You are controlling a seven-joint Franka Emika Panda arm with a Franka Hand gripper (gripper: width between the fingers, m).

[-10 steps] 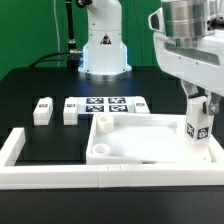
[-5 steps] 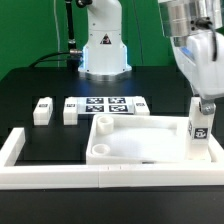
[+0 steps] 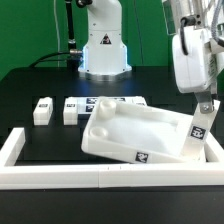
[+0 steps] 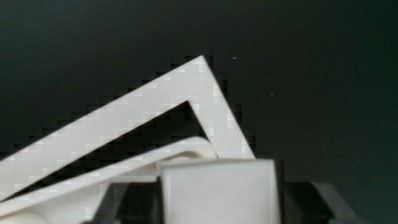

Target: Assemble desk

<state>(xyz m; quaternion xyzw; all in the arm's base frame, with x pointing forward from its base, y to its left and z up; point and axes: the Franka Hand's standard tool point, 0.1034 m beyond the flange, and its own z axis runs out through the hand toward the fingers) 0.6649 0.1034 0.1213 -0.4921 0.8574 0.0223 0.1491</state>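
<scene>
The white tray-like tabletop (image 3: 130,128) sits tilted and skewed inside the fenced area, with a tag on the edge that faces the camera. My gripper (image 3: 203,112) is at the exterior view's right, shut on a white block leg (image 3: 200,128) that stands at the tabletop's right corner and leans a little. In the wrist view the leg (image 4: 214,192) fills the gap between my dark fingers (image 4: 135,198), with a white angled rim (image 4: 199,95) beyond it. Two loose legs (image 3: 41,108) (image 3: 70,108) lie at the back left.
The marker board (image 3: 92,102) lies behind the tabletop, partly hidden by it. Low white fence bars run along the front (image 3: 100,180) and the left (image 3: 12,148). The robot base (image 3: 104,50) stands at the back on the black table.
The tabletop lay flat and square before. Now it is tipped and turned, with its tagged edge showing. The gripper and leg have shifted slightly right.
</scene>
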